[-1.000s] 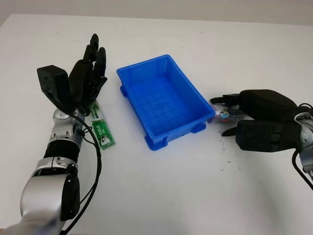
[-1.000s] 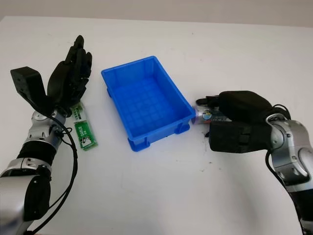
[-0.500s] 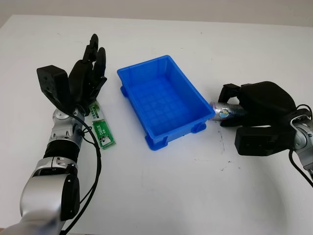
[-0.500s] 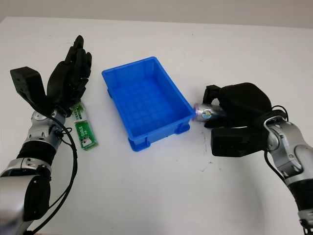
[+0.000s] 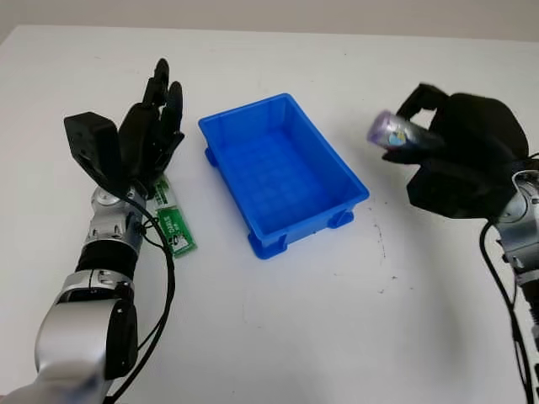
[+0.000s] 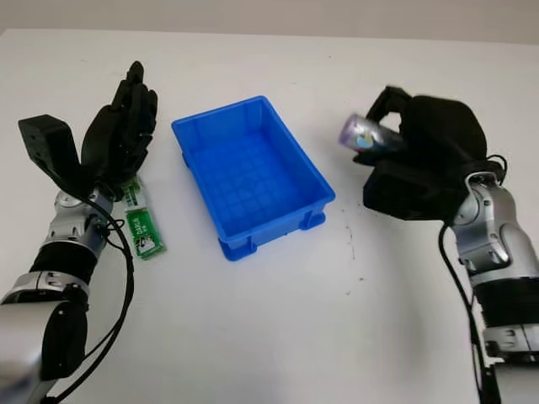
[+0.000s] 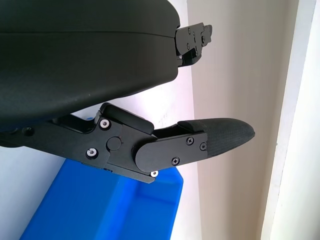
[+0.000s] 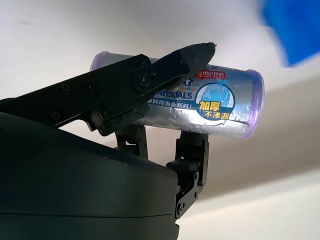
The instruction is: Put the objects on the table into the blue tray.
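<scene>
Right robot hand (image 5: 459, 156) is holding a silver roll (image 5: 392, 133) with purple ends, its fingers (image 8: 150, 80) closed around the roll's body, raised above the counter (image 5: 337, 320) to the right of the tray (image 5: 282, 172). The roll's long axis is pointing roughly toward the tray, its free end leading; the tray is lying to the left of that hand and below it, well apart, with bare counter between them. Judged from this, the coming move is calling for a carry leftward over the tray's near-right rim, then a release above the tray floor, which is holding nothing. The tray is sitting skewed to the counter's edges, so its right long wall is the edge the roll must be clearing. Left robot hand (image 5: 147, 135) is standing open and upright just left of the tray, holding nothing. Beside its wrist, 1 green packet (image 5: 173, 223) is lying flat on the counter, its long axis running roughly parallel to the tray's left wall; the left robot hand is far the nearer of the 2 to it. Open room is surrounding the tray on every side, and the counter's far edge is lying well behind it.
</scene>
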